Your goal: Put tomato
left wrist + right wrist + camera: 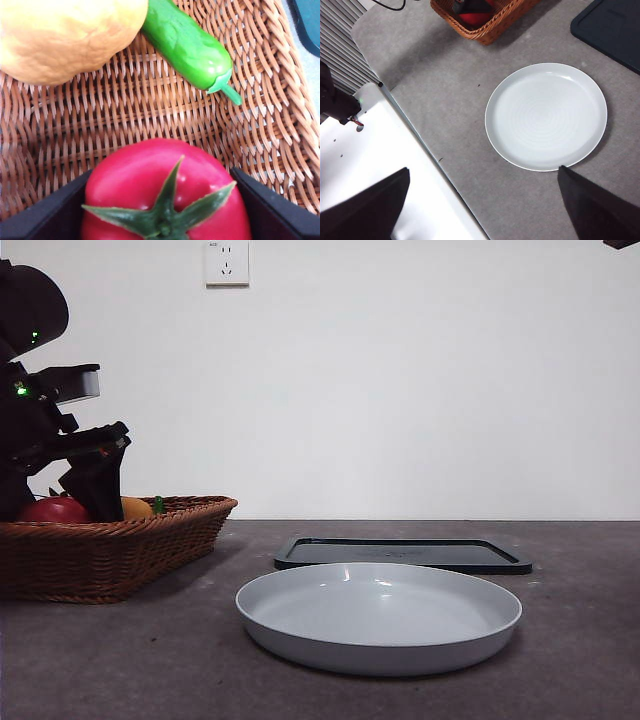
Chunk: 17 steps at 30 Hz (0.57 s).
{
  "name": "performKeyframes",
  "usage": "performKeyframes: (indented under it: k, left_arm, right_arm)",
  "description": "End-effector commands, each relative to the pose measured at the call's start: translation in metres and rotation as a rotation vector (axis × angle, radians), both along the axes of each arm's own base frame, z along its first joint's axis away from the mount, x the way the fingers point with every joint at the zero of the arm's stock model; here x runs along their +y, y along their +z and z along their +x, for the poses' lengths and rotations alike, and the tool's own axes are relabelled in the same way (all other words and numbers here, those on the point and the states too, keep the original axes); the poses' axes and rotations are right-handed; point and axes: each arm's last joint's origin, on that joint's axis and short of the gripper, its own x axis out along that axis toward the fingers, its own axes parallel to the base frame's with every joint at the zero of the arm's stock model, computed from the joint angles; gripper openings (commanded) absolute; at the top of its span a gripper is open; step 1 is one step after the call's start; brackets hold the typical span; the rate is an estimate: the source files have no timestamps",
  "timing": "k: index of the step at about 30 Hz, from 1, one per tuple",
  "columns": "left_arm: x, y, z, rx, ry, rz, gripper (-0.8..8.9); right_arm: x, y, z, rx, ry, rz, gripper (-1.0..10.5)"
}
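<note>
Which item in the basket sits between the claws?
The red tomato; the left gripper straddles it, while the yellow fruit and green vegetable lie apart.

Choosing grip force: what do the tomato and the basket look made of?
Tomato: glossy, uniform red, stiff molded-looking stem, so probably plastic, though unconfirmed. Basket: brown woven wicker or rattan, strands visible, matte. The left gripper has a jaw on each side of the tomato.

a grey table (120,660) carries a wicker basket (110,550), a white plate (380,615), and a dark tray (400,554).
</note>
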Motion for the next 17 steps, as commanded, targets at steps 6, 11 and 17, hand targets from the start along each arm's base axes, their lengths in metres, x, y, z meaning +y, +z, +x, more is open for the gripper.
performKeyframes:
  k: [6, 11, 17]
  left_arm:
    - [-0.001, 0.013, 0.002, -0.043, 0.003, -0.012, 2.98]
    - [-0.006, 0.047, -0.005, -0.103, -0.006, -0.049, 2.99]
    - [-0.035, 0.093, -0.022, -0.206, -0.15, -0.128, 2.98]
  right_arm:
    - [0.001, 0.005, 0.001, -0.009, 0.0, 0.01, 4.7]
    - [0.001, 0.005, 0.001, -0.01, 0.0, 0.01, 4.7]
    - [0.001, 0.005, 0.001, -0.012, -0.001, 0.01, 4.7]
